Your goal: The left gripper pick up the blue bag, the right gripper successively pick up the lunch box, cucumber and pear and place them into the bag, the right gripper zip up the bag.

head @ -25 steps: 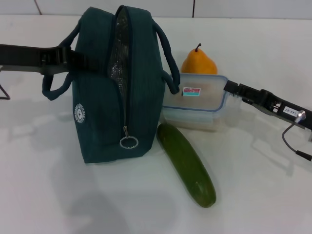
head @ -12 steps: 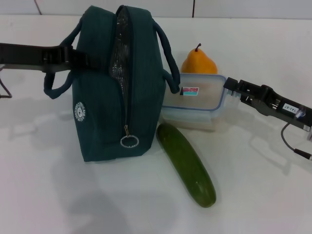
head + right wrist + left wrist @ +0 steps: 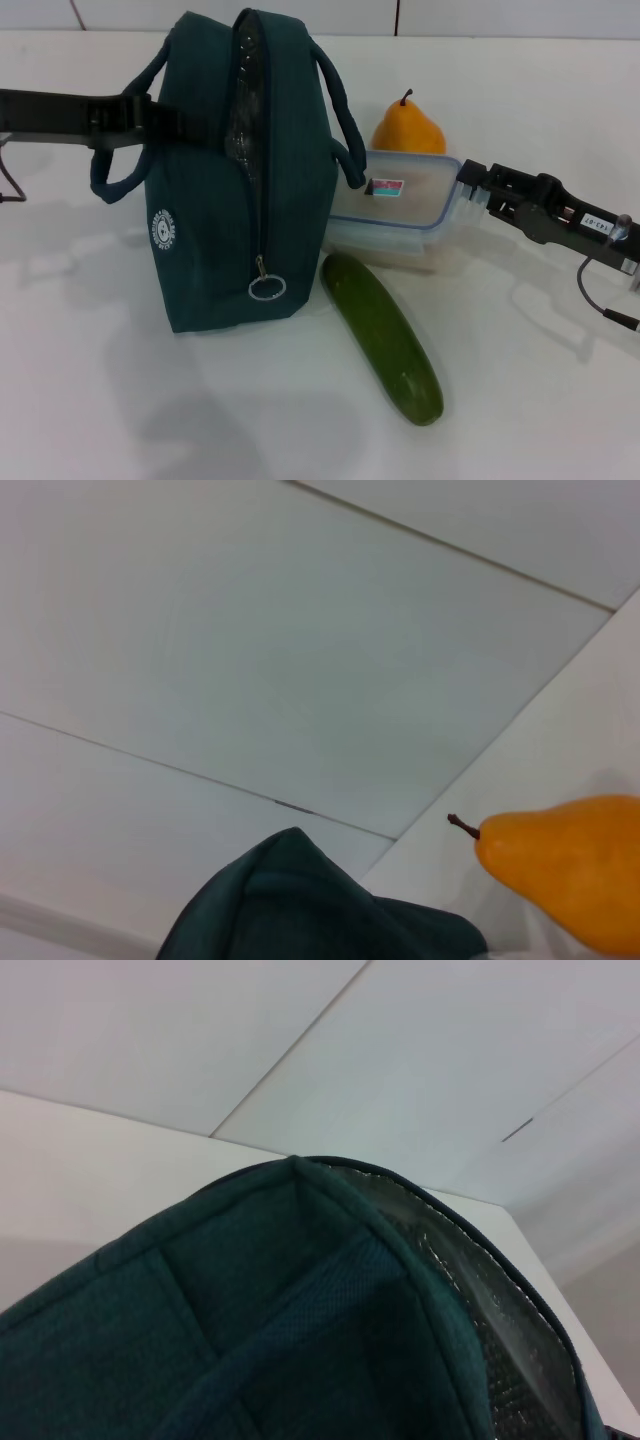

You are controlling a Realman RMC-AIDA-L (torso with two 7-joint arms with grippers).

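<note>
Left of centre in the head view: blue bag (image 3: 240,170) upright, top unzipped, round white logo unreadable, held at its handle side by left gripper (image 3: 135,120), finger state not discernible. Centre-right: lunch box (image 3: 400,205), long axis across frame, red-and-teal label illegible; right gripper (image 3: 478,185) touching its right end, closure not discernible.

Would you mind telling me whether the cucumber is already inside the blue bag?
No, the cucumber lies on the white table in front of the lunch box, beside the standing blue bag.
</note>
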